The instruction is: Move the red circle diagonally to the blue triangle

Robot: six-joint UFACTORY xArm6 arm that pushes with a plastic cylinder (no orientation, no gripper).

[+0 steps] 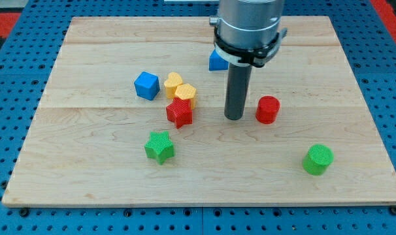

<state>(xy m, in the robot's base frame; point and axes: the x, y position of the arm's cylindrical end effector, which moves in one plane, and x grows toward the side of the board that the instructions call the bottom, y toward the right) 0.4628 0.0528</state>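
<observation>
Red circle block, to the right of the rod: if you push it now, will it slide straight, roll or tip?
The red circle stands upright on its flat end and looks squat, so it probably slides, not tips. Its round side may slip off my tip if pushed off-centre. The wooden board looks smooth.

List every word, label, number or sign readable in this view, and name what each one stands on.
None: no readable text, number or sign shows anywhere.
The wooden board, the red circle, the blue triangle, the other blocks and the arm's grey housing are all bare of print.
My tip carries no marking either; it stands just at the view's left of the red circle.
</observation>
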